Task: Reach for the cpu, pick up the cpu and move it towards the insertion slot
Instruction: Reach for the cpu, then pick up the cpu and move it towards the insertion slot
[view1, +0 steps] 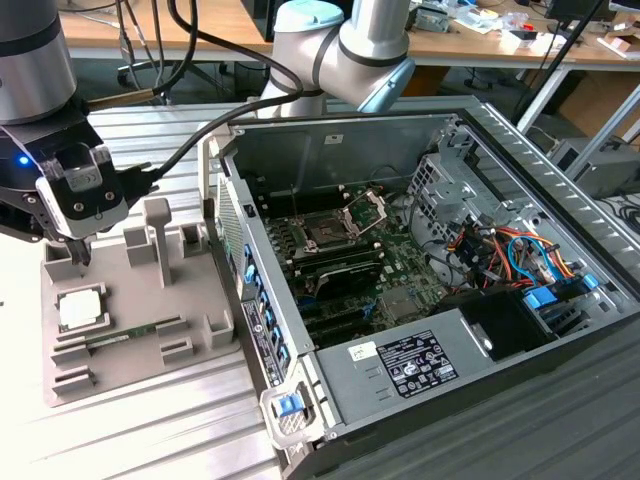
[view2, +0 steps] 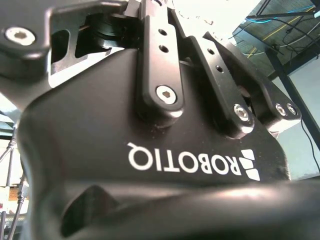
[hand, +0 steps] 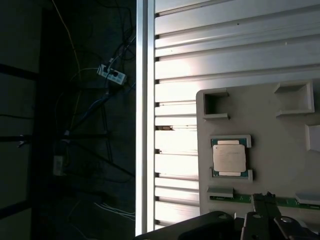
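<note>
Hand (view1: 80, 256) near cpu (view1: 80, 310), grip cannot be told, flat silvery square, greenish rim.

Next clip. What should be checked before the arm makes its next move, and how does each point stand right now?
1. cpu lies flat in its tray recess, top uncovered: ok.
2. end effector hangs above the tray, apart from the cpu: ok.
3. Memory stick lies beside the cpu, not over it: ok.
4. insertion slot frame lifted, dark centre exposed: ok.
5. Black cable free of the case wall: cannot tell.
</note>
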